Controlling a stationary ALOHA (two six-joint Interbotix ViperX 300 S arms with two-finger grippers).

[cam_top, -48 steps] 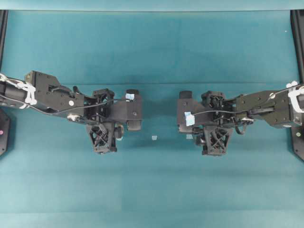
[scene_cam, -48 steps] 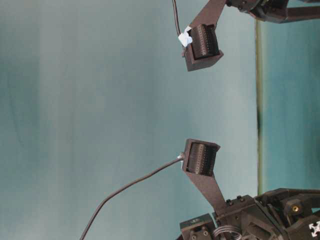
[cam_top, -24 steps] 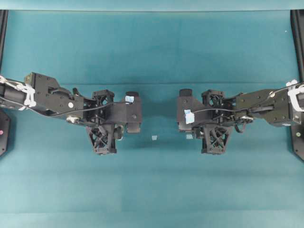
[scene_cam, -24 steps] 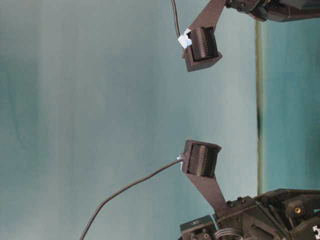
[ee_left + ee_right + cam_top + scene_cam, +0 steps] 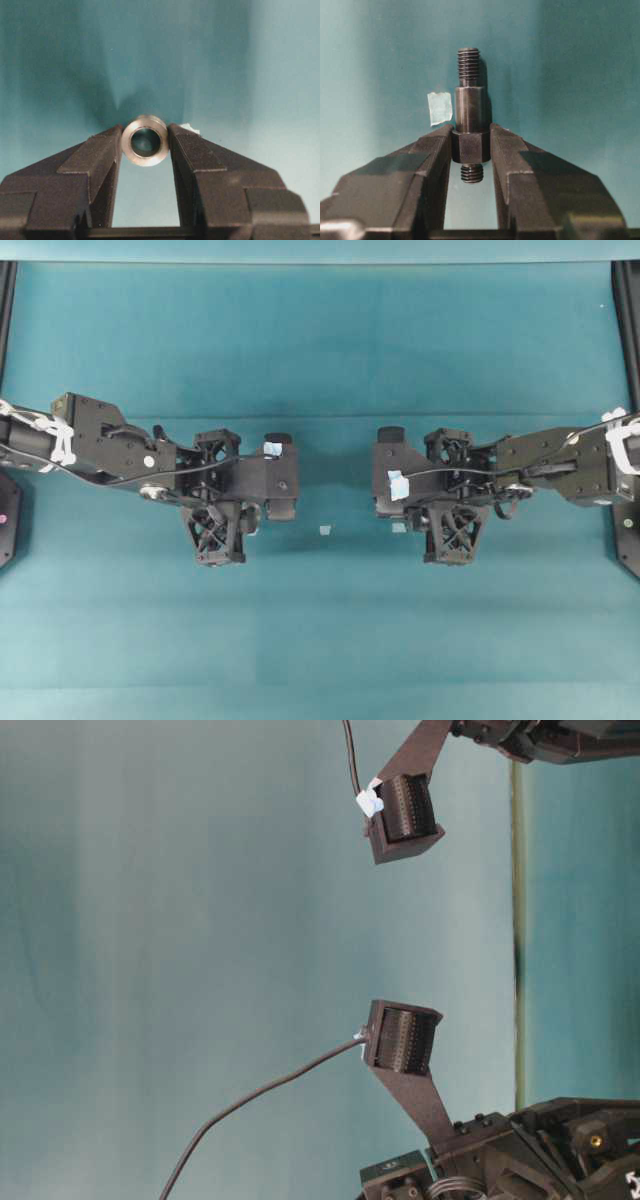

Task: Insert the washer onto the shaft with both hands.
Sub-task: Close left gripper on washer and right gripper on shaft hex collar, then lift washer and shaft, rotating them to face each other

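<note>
Left wrist view shows your left gripper [image 5: 145, 145] pinching the small, thick, dull grey metal washer [image 5: 145, 140] by its rim, bore facing the camera. Expect it light, rigid and slippery.

Your right gripper [image 5: 472, 147] clamps the dark stepped steel shaft [image 5: 469, 112] at its hexagonal collar, a sound hold, threaded tip outward.

Overhead, both parts are hidden beneath the arms.

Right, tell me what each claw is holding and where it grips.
The left claw pinches the washer by its outer rim. The right claw clamps the shaft at its thick collar.
</note>
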